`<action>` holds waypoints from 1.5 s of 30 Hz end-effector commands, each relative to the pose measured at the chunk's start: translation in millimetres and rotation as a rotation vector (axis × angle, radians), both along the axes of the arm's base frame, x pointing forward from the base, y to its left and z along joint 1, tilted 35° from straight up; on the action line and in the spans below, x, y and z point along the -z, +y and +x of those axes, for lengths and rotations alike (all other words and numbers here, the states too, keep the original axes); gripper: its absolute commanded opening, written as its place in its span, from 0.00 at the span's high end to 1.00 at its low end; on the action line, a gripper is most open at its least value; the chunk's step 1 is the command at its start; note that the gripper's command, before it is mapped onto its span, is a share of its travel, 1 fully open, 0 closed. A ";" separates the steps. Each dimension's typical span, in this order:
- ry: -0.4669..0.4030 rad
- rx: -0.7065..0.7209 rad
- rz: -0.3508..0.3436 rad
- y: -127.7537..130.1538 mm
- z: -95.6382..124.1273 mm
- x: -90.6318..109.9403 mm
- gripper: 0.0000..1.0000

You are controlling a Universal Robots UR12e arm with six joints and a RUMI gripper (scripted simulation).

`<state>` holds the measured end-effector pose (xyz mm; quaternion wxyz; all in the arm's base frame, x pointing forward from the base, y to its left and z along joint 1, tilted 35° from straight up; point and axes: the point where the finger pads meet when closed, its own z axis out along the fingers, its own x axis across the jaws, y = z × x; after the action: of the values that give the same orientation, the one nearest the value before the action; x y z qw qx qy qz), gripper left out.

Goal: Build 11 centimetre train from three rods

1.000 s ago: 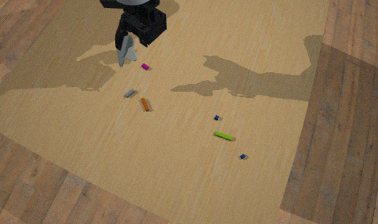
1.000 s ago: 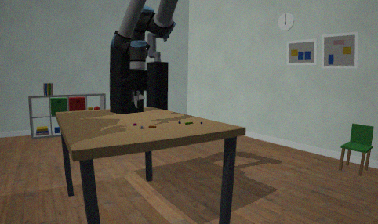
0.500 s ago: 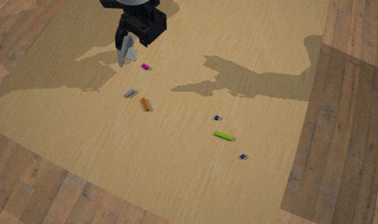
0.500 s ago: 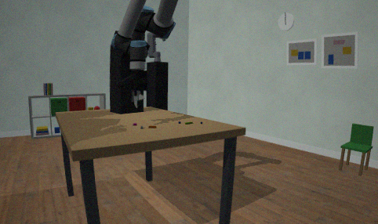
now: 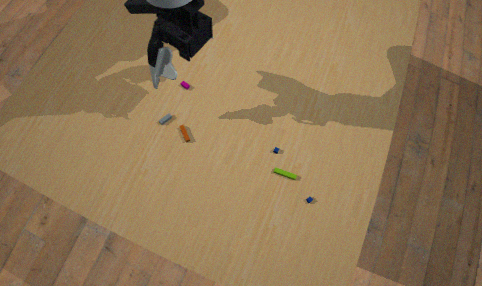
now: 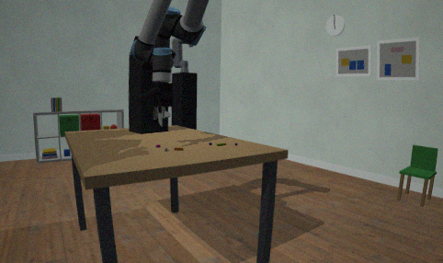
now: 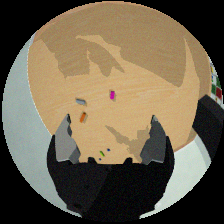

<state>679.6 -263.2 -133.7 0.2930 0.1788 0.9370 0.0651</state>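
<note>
Worktop carries six rods, none joined yet, so no train built; I'd say all three placements remain, e.g. lime + orange + magenta. End effector hangs wide, holding nothing, just beside magenta; grey lies near orange and may crowd a line there; two blues flank lime, apart from it.
</note>
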 end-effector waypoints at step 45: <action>-0.023 -1.098 -0.766 9.0 63.1 -29.3 0.00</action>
<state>737.1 -255.9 -107.5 0.2776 -0.3839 0.8731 -0.1153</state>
